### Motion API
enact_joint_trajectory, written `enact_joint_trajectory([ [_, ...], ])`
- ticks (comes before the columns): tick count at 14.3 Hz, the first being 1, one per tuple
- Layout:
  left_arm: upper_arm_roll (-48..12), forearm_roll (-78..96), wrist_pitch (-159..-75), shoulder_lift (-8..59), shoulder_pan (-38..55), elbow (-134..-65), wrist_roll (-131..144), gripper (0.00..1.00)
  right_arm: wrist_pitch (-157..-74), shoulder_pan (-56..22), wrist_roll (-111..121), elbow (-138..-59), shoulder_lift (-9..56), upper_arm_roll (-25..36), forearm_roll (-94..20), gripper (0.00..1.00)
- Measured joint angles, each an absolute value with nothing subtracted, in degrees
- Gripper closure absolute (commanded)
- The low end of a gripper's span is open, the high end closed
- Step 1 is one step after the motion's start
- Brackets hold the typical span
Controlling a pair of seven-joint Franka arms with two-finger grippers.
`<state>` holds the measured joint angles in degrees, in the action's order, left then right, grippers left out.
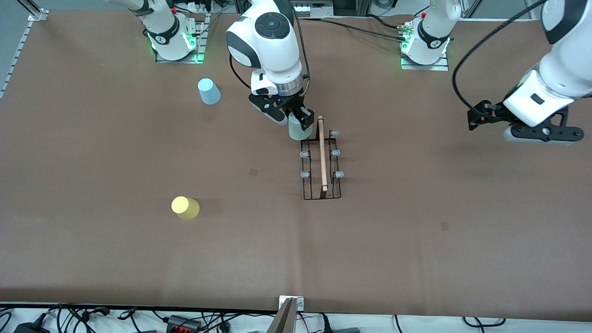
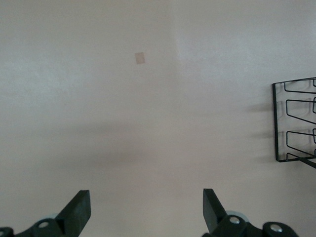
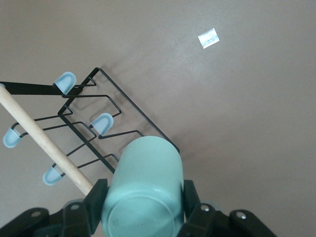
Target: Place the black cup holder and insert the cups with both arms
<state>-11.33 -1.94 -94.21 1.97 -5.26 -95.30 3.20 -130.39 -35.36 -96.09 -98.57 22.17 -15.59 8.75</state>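
Note:
The black cup holder stands mid-table, its wooden rod handle running toward the front camera, with grey-blue capped pegs on both sides. My right gripper is shut on the pale green cup, held mouth-down over the holder's end nearest the bases, beside the handle. In the right wrist view the fingers clamp the cup above the holder. The blue cup and yellow cup sit toward the right arm's end. My left gripper hangs open and waiting over bare table, with the holder at the view's edge.
The brown mat carries small tape marks. Both arm bases stand along the edge farthest from the front camera. Cables and a metal bracket line the nearest edge.

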Motion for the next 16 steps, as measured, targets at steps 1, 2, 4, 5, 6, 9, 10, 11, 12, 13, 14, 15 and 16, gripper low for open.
enact_joint_trajectory([
  [1,-11.34,-1.93,-93.41,2.01,-5.41,-95.1,3.2,0.0,-130.85,-35.31,-96.09,-98.55,22.17,-15.38,8.78,0.61],
  [2,-11.34,-1.92,-92.91,1.98,-5.43,-94.85,3.2,0.0,-131.41,-35.3,-96.09,-98.54,22.18,-15.01,8.79,0.6],
  [4,-11.45,-1.9,-92.51,1.8,-5.41,-94.2,3.2,0.0,-132.69,-35.22,-96.09,-98.54,22.26,-14.48,8.79,0.6],
  [5,-11.48,-1.9,-92.49,1.69,-5.39,-93.98,3.2,0.0,-133.3,-35.23,-96.09,-98.55,22.44,-14.44,8.79,0.6],
  [6,-11.45,-1.9,-92.49,1.64,-5.4,-93.86,3.2,0.0,-133.67,-35.33,-96.09,-98.55,22.72,-14.44,8.8,0.6],
  [9,-10.72,-1.89,-92.49,1.3,-5.04,-93.86,3.2,0.0,-134.13,-35.57,-96.09,-98.55,23.51,-14.52,8.92,0.6],
  [10,-9.03,-1.89,-92.48,0.94,-3.5,-93.9,3.2,0.0,-134.16,-35.61,-96.09,-98.55,23.61,-14.55,9.03,0.6],
  [11,-7.07,-1.89,-92.45,0.61,-1.74,-93.97,3.18,0.0,-134.16,-35.63,-96.09,-98.56,23.66,-14.57,9.14,0.6],
  [12,-5.71,-1.9,-92.4,0.32,-0.46,-94.08,3.17,0.0,-134.15,-35.64,-96.09,-98.57,23.66,-14.58,9.19,0.6],
  [13,-5.06,-1.9,-92.35,0.13,0.27,-94.16,3.17,0.0,-134.15,-35.63,-96.09,-98.57,23.66,-14.58,9.21,0.6],
  [14,-4.9,-1.89,-92.29,0.08,0.59,-94.2,3.17,0.0,-134.14,-35.63,-96.09,-98.57,23.64,-14.58,9.22,0.6],
  [15,-4.89,-1.89,-92.25,0.09,0.69,-94.23,3.17,0.0,-134.14,-35.63,-96.09,-98.6,23.58,-14.58,9.22,0.6],
  [16,-4.88,-1.89,-92.24,0.09,0.69,-94.25,3.17,0.0,-134.13,-35.63,-96.09,-98.64,23.47,-14.62,9.22,0.6],
])
